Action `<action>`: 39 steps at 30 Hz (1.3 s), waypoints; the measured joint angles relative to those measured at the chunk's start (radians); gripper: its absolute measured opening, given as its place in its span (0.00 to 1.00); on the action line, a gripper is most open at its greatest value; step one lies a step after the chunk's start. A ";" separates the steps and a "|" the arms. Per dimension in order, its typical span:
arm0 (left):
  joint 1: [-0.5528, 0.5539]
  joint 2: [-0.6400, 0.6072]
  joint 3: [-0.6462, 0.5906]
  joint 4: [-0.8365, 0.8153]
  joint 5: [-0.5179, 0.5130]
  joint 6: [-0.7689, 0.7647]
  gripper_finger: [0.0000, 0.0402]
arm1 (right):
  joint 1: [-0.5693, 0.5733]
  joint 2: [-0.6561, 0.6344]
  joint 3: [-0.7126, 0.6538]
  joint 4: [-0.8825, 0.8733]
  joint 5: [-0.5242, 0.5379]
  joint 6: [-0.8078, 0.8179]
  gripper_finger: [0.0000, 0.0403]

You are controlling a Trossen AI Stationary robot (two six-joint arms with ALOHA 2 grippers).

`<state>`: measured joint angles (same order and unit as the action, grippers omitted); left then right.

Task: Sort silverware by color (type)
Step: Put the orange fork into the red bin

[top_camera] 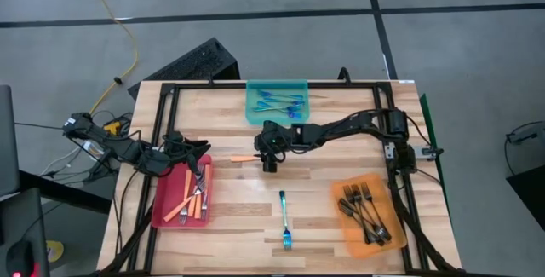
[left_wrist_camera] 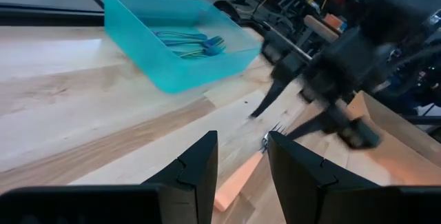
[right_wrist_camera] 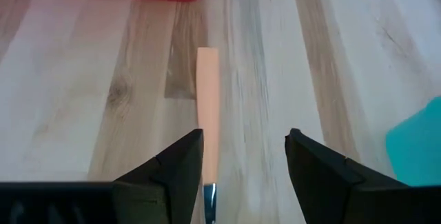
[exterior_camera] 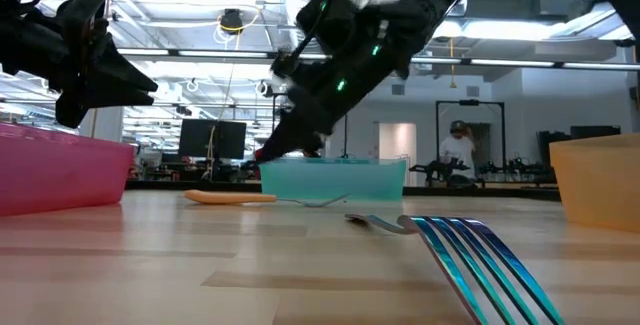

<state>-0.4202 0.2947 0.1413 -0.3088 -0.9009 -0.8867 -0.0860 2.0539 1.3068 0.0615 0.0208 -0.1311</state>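
The step in hand is judged to be the pickup of the loose orange fork (top_camera: 243, 158), which lies flat on the table (top_camera: 341, 141) near its centre, handle pointing toward the red tray (top_camera: 162, 213) at nine o'clock. The right gripper (top_camera: 269, 163) is held just above the fork's tine end; its jaws are partly open and nothing is held, the fork being seen beside one finger (right_wrist_camera: 172, 176) rather than squarely between the two. A small sideways correction, a descent and a closing on the fork appear to be called for next, followed by carriage to the red tray.

The left gripper (left_wrist_camera: 241, 176) waits over the red tray's far edge, jaws parted and empty, as far as can be judged.

The fork has a slim, pale-orange handle and silver tines. One blue fork (top_camera: 285, 222) remains unsorted at six o'clock.
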 joint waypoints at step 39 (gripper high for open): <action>0.000 0.008 0.000 0.000 0.005 -0.041 0.28 | -0.023 0.128 0.007 0.006 0.026 0.361 0.16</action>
<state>-0.4202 0.3027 0.1410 -0.3093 -0.8958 -0.9278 -0.1095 2.1821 1.3136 0.0678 0.0468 0.2295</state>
